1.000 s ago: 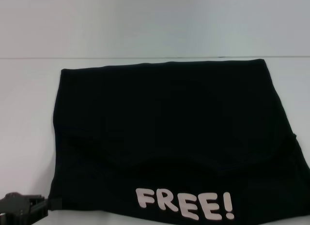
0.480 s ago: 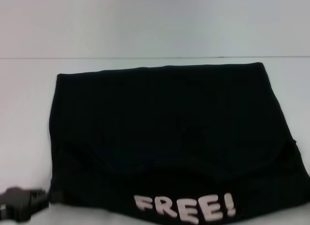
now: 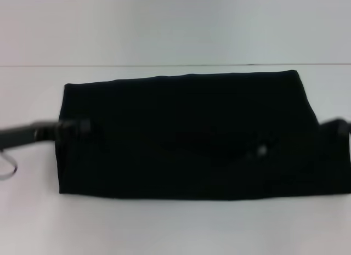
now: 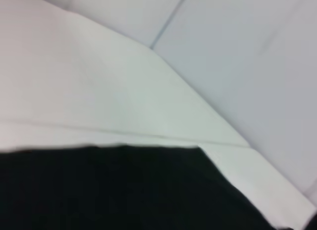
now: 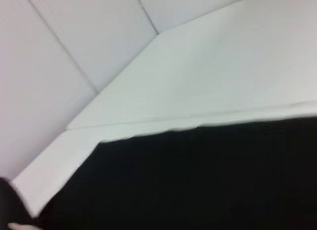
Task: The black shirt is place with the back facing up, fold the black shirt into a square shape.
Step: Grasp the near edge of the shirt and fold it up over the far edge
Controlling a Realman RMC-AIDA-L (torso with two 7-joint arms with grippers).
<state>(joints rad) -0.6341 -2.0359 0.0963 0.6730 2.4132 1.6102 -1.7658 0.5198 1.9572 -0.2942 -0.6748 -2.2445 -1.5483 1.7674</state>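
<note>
A: Left pincer [image 3: 77, 128]?
B: Blurred, at the left edge of the black shirt [image 3: 186, 135], about mid-height on that side. Arm running away from it toward the left border of the head view. Touching or over the cloth; grip hard to judge. Cannot tell whether wide or narrow.

A: Right pincer [image 3: 337, 126]?
B: Only a dark smear at the shirt's right edge, level with the left one. Nearly shut; cannot tell whether cloth is pinched.

A: Between the two?
B: Shirt spread as a wide, low rectangle, spanning from one pincer to the other. Far edge straight, near edge straight, corners fairly square. Small pale spot on the cloth nearer the right pincer, below centre; too blurred to read.

A: Beyond that?
B: White bench [image 3: 175, 227] under everything, bare strip showing nearer than the shirt and on both flanks. More white bench past the far edge, beyond a seam. Both wrist views: black cloth filling the near part, bench edge and wall panels behind.
</note>
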